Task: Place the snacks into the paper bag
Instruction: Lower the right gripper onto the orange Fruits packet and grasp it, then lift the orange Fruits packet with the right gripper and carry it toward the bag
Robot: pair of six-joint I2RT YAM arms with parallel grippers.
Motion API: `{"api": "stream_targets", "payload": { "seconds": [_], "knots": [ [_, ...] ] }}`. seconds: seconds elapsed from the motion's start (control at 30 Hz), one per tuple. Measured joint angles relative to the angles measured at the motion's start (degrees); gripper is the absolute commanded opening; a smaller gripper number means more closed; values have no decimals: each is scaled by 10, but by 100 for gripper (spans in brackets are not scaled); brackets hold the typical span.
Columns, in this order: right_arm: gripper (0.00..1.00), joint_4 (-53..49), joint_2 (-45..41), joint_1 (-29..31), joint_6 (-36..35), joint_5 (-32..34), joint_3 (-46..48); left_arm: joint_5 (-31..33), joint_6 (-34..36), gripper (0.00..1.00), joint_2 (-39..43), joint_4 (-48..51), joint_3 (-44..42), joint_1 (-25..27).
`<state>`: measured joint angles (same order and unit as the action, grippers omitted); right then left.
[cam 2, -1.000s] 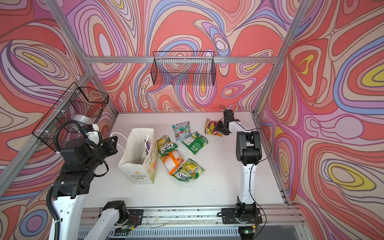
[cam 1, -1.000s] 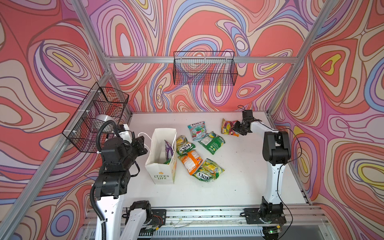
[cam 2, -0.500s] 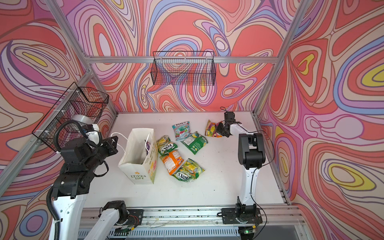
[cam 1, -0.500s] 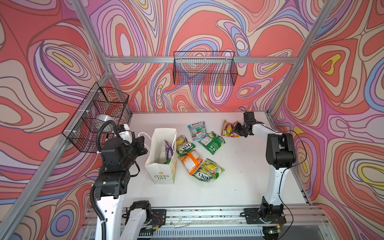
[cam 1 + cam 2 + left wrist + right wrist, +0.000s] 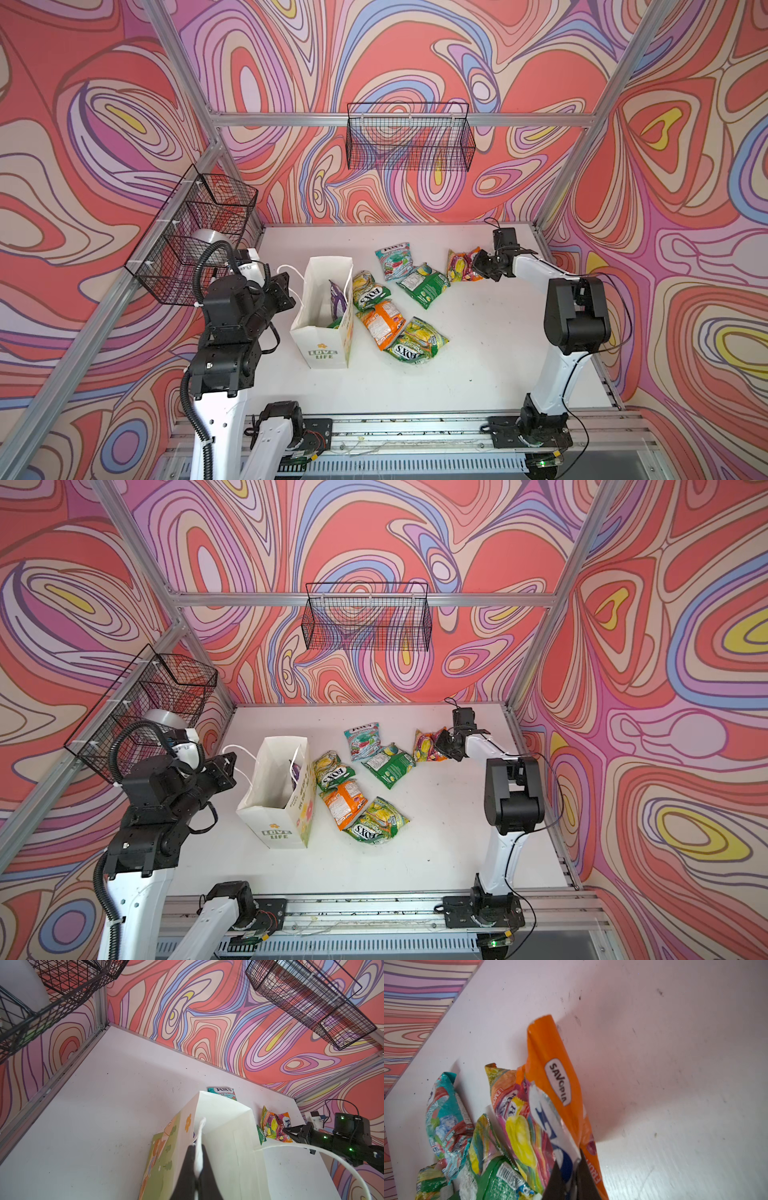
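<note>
- Left fingers (image 5: pixel 194 1154) pressed together on a white cord handle (image 5: pixel 200 1132) of the paper bag (image 5: pixel 224 1126). Same pinch in a top view, left fingers (image 5: pixel 230 760) at the bag's rim.
- Paper bag (image 5: pixel 320 353) just beside the left fingers, upright on the white surface (image 5: pixel 478 353), mouth open, green "LOVE LIFE" print on a narrow side.
- Inside the bag, a purple packet (image 5: pixel 337 299) on end against the wall farthest from the left fingers. Beneath it a scrap of green, too little shown to name.
- Right fingers (image 5: pixel 564 1174) clamped on one end of a fruit-print packet (image 5: pixel 550 1076) in orange, yellow and pink, well apart from the bag. Free end pointing away from the fingers, shadow beneath it. Cannot tell whether the whole packet is clear of the surface.
- Same grip in both top views: right fingers (image 5: pixel 478 264) (image 5: pixel 440 744) closed on the packet's edge.
- Just past the held packet from the right fingers, a green packet (image 5: pixel 424 284), edges meeting. Next beyond that, a teal-red packet (image 5: pixel 395 262) flat on the surface.
- Between the two pairs of fingers, nearer the left ones: a yellow-green packet (image 5: pixel 368 291) just beside the bag's wall, an orange packet (image 5: pixel 384 324) against it, and a second yellow-green packet (image 5: pixel 415 343) overlapping the orange one.
- Up on the walls, one black wire basket (image 5: pixel 195 237) above the left fingers and a wider wire basket (image 5: pixel 409 137) well apart from both pairs.
</note>
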<state>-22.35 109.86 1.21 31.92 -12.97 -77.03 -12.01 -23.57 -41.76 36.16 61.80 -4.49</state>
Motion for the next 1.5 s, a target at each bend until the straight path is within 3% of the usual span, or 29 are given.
{"api": "stream_targets", "payload": {
  "seconds": [0.43, 0.8, 0.97, 1.5],
  "knots": [
    [0, 3, -151, 1, 33, -41, 59, -1, 0, 0, -3, 0, 0, 3],
    [0, -16, -213, 27, 35, -46, 57, -2, 0, 0, -8, 0, -2, 7],
    [0, -41, -245, 74, 35, -27, 48, -4, 0, 0, -11, 0, -2, 8],
    [0, -80, -277, 271, 37, 32, -130, -14, 0, 0, -9, -3, -3, 11]
  ]
}}
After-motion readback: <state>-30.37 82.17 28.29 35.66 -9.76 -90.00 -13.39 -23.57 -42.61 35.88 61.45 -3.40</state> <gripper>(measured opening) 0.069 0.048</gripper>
